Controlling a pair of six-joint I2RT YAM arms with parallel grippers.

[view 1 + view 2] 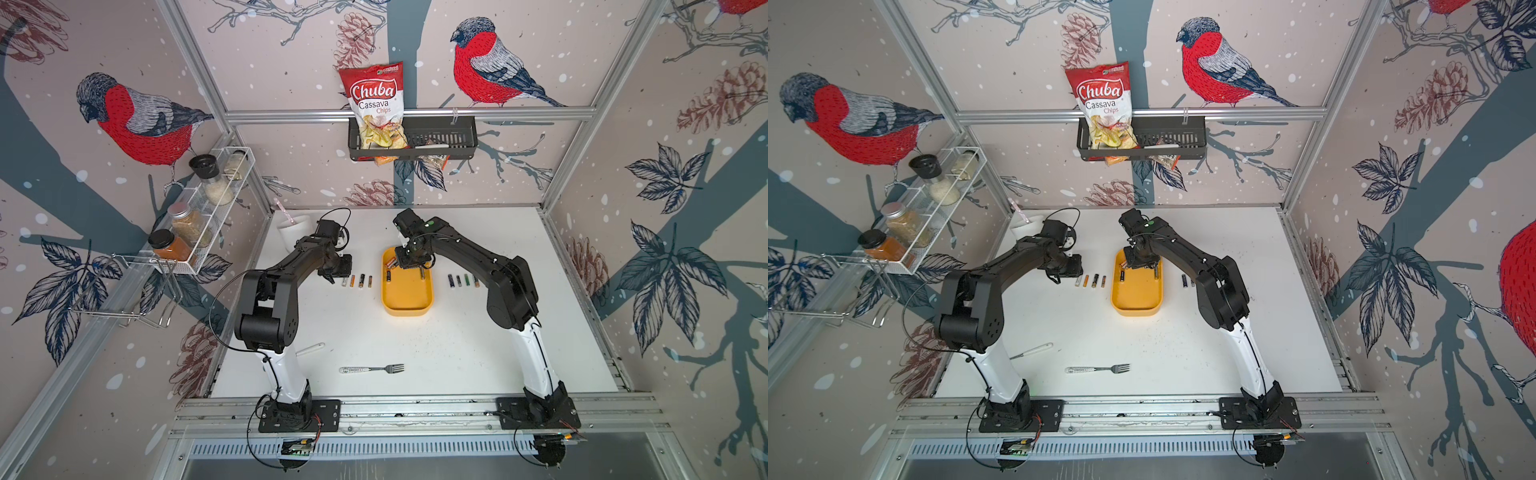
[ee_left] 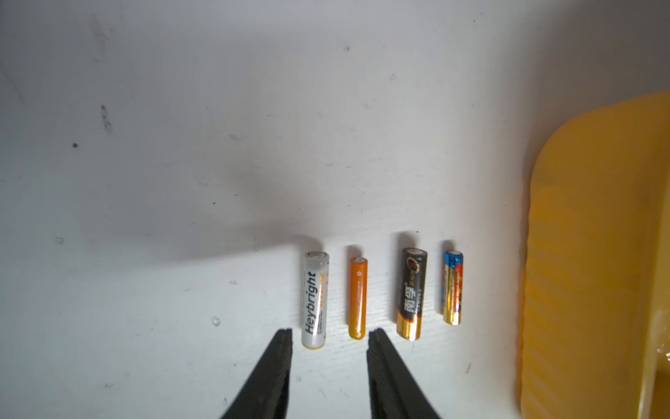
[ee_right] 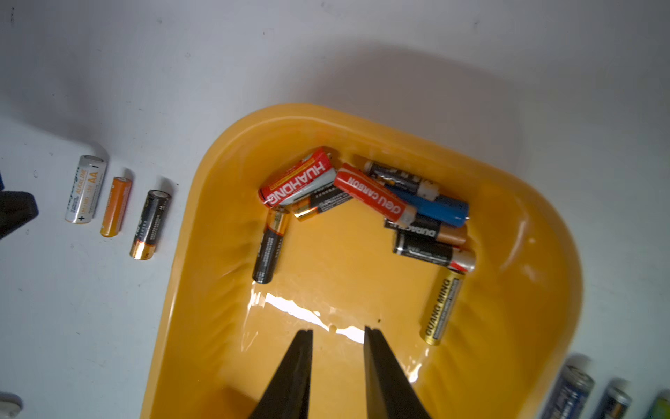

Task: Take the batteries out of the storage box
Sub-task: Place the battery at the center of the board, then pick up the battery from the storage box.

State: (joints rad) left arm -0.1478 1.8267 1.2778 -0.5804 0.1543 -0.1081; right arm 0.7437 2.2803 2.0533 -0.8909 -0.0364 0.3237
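1. In both top views, we see the yellow box [image 1: 407, 299] mid-surface [image 1: 415, 345]. Batteries [image 1: 389, 274] lie at its far end. A left row [image 1: 362, 281] and a right row [image 1: 458, 281] flank it.
2. In the left wrist view, our left fingers [image 2: 277, 366] stand spread and empty, tips by the near ends of the left row.
3. In the right wrist view, our right fingers [image 3: 297, 362] stand slightly apart, gripping nothing, over the box floor and short of the jumbled batteries.

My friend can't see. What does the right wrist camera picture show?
A yellow box holds a jumble of batteries at one end. The right gripper, open and empty, hangs over the box's bare floor. On the white table beside it lie more batteries in rows.
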